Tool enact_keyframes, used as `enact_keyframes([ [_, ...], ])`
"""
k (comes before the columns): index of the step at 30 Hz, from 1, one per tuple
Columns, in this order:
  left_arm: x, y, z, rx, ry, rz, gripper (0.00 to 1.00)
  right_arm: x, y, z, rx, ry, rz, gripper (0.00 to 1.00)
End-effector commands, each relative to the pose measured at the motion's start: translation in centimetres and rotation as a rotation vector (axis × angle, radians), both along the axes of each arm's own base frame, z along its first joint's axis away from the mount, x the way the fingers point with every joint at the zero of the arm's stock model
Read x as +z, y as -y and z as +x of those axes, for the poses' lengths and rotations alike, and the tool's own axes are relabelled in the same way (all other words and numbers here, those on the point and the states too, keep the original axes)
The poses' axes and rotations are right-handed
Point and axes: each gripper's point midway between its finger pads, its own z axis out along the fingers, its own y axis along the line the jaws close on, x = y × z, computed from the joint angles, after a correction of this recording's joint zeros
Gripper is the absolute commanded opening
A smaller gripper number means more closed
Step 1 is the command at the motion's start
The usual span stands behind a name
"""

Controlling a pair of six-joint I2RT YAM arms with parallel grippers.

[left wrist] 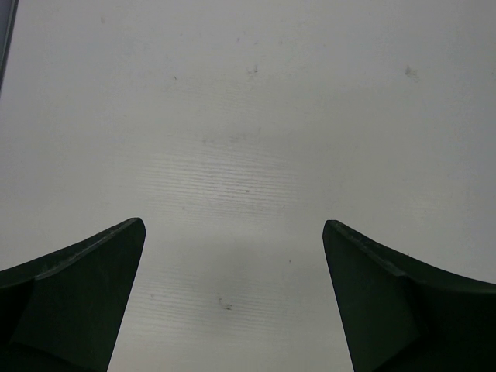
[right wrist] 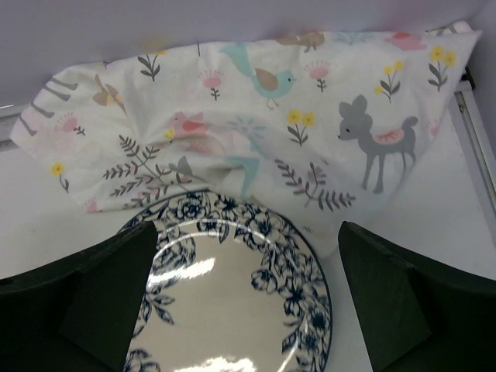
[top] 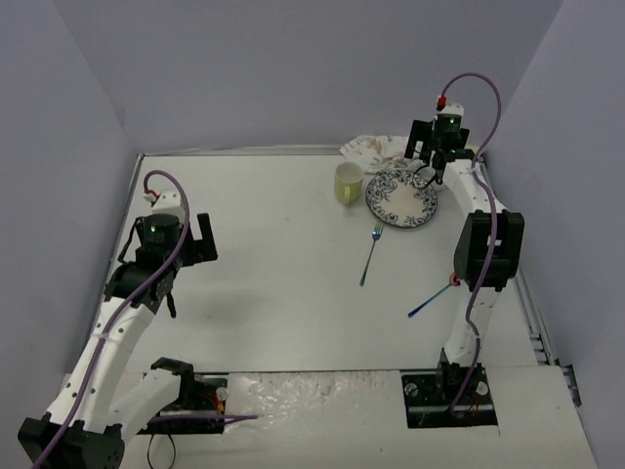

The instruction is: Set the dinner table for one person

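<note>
Right gripper (right wrist: 246, 246), jaws apart, hangs over blue-floral plate (right wrist: 232, 310) at far right, apparently to grasp the cloth beyond it; left gripper (left wrist: 232, 226) also apart.

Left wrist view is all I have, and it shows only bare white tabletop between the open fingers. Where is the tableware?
Observer: It's all at the far right. A blue floral plate sits there with a pale yellow cup beside it, on the side toward the left arm.
Operator: Any cutlery?
Observer: A fork lies loose on the dinner table, nearer the arm bases than the plate.
Operator: What's the right arm doing?
Observer: The right gripper hangs open over the plate's far rim, with a crumpled animal-print placemat just beyond it.
</note>
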Motion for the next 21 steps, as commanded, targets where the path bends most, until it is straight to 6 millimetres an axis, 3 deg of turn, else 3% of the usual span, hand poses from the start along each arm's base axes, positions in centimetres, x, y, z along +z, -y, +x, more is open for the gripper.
enact_keyframes([
  [1,1.0,-0.7,1.0,0.041,0.042,0.0,0.97,2.1,-0.3,5.4,0.088,0.138,-0.084,1.0],
  [5,0.6,-0.7,1.1,0.041,0.023,-0.002,0.97,-2.3,-0.5,7.9,0.15,0.117,-0.126,1.0],
  [7,0.4,-0.7,1.2,0.043,0.015,-0.001,0.97,-3.1,-0.7,8.8,0.168,0.135,-0.135,1.0],
  [8,0.3,-0.7,1.2,0.042,0.012,0.001,0.97,-3.7,0.8,8.9,0.151,0.128,-0.135,0.99],
  [12,-0.1,-0.7,1.4,0.042,-0.004,0.002,0.97,-5.5,1.7,10.0,0.156,0.145,-0.136,0.86],
  [15,-0.3,-0.7,1.4,0.04,-0.01,0.003,0.97,-6.0,2.1,10.5,0.151,0.151,-0.139,0.56],
  [17,-0.3,-0.7,1.4,0.039,-0.012,0.004,0.97,-5.2,2.5,10.7,0.139,0.173,-0.154,0.34],
  [19,-0.4,-0.6,1.4,0.036,-0.014,0.002,0.97,-2.8,2.8,10.8,0.134,0.22,-0.176,0.14],
  [21,-0.2,-0.6,1.4,0.035,-0.008,-0.001,0.97,1.0,2.7,10.7,0.127,0.292,-0.198,0.02],
])
